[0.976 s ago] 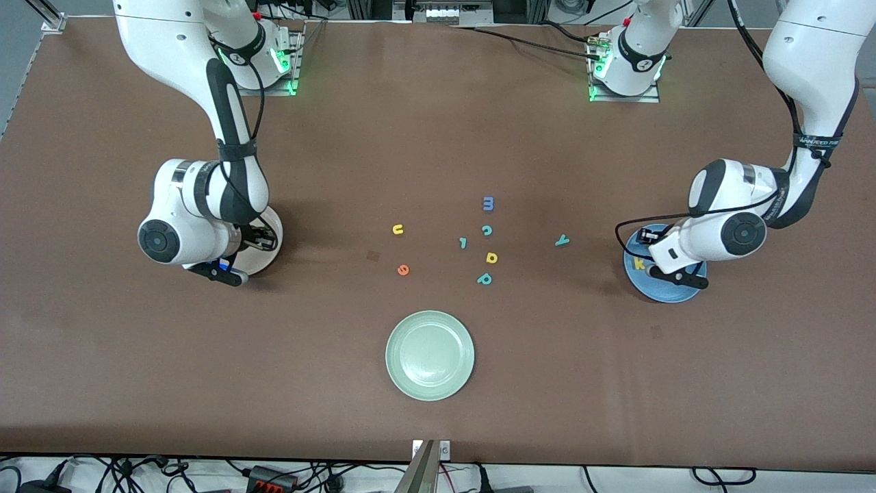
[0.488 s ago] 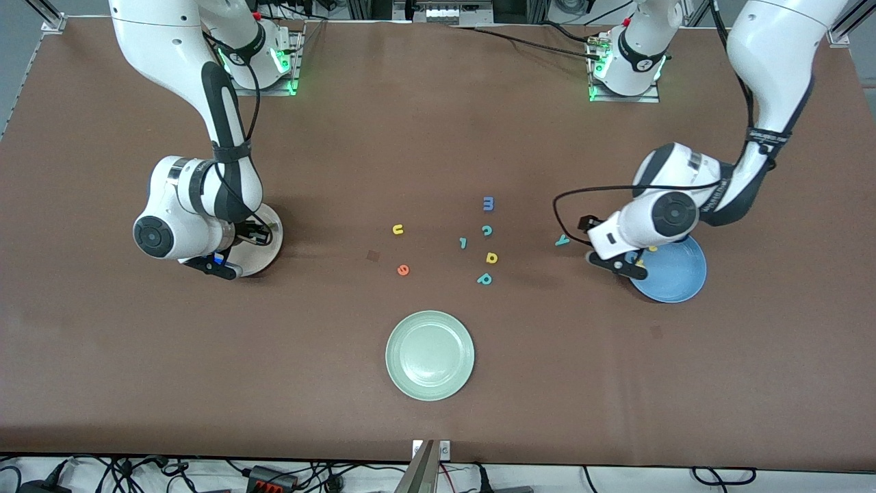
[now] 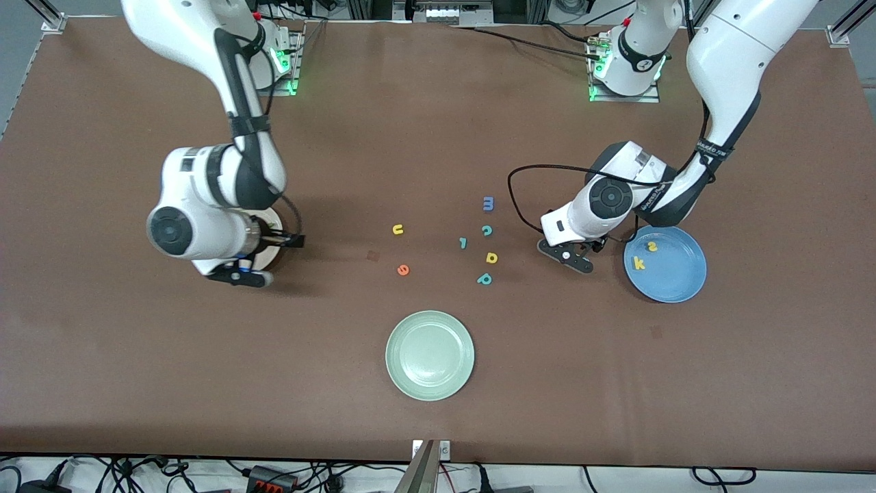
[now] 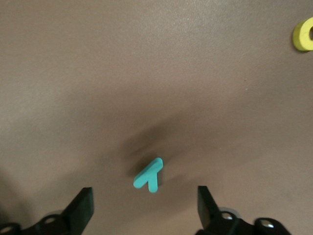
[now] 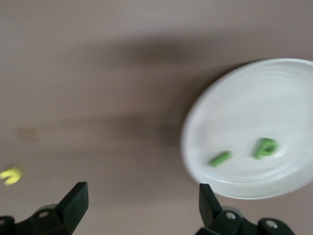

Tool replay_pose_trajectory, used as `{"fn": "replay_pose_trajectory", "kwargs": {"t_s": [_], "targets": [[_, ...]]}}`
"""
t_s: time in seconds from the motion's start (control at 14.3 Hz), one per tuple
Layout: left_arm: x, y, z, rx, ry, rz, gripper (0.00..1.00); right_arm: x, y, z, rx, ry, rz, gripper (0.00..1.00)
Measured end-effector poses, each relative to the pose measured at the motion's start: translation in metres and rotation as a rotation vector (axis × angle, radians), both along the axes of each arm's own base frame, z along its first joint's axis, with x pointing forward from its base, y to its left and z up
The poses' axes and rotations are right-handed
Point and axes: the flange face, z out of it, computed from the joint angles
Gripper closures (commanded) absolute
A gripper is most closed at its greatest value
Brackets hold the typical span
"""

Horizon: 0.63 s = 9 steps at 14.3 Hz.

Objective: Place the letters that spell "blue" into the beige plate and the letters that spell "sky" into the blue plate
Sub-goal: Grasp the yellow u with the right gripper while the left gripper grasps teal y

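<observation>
**Desk:** Teal piece under your left arm, is that the y?

**Me:** Yes. In the left wrist view the y (image 4: pixel 149 175) lies flat on the surface, and the left pincer (image 4: pixel 144 205) is spread wide with one finger on each side, not touching it. From the front camera the pincer (image 3: pixel 573 257) hides it. It's at about 9 o'clock from the blue plate (image 3: pixel 677 277), which already holds k (image 3: pixel 639 263) and s (image 3: pixel 652 246).

**Desk:** What worries you?

**Me:** The y is thin and sits skewed to the fingers. If I close off-centre it could flick away or tip out on the lift. The wrist cable loops low toward m (image 3: pixel 488 203) and c (image 3: pixel 486 231), so a careless swing might drag them.

**Desk:** And the right side?

**Me:** The right pincer (image 3: pixel 239 275) is spread and empty, over the 3 o'clock edge of the beige plate (image 3: pixel 275 220). Its wrist view shows l (image 5: pixel 220 158) and d (image 5: pixel 265 148) lying in that plate. u (image 3: pixel 397 230) and e (image 3: pixel 403 270) are out on the surface, around 9 o'clock in the loose cluster. The danger is lookalikes. The hooked teal l (image 3: pixel 463 242), yellow a (image 3: pixel 491 258) and teal p (image 3: pixel 484 279) lie close by, and I could grab the wrong one. The green plate (image 3: pixel 430 355), at 6 o'clock, is a wrong target too.

**Desk:** Any labels?

**Me:** Only the letters themselves read clearly. The band on the left arm carries print, but I can't make it out.
</observation>
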Motion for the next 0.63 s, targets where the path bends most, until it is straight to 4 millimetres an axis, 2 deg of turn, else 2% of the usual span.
{"fn": "replay_pose_trajectory", "kwargs": {"t_s": [0.14,0.21,0.35,0.49,0.63], "targets": [[-0.006,0.004,-0.013,-0.028,-0.022,0.001,0.23,-0.015,0.054,-0.013,0.009,-0.03,0.094,0.0],[-0.01,0.007,-0.019,-0.036,-0.026,0.005,0.46,-0.023,0.079,-0.02,0.007,-0.055,0.135,0.0],[-0.014,0.012,-0.025,-0.04,-0.027,0.01,0.67,-0.035,0.119,-0.03,0.002,-0.115,0.199,0.02],[-0.012,0.013,-0.023,-0.04,-0.034,0.012,0.86,-0.044,0.143,-0.042,-0.004,-0.162,0.241,0.12],[-0.011,0.015,-0.02,-0.039,-0.039,0.014,0.93,-0.048,0.155,-0.055,-0.014,-0.19,0.268,0.13]]}}
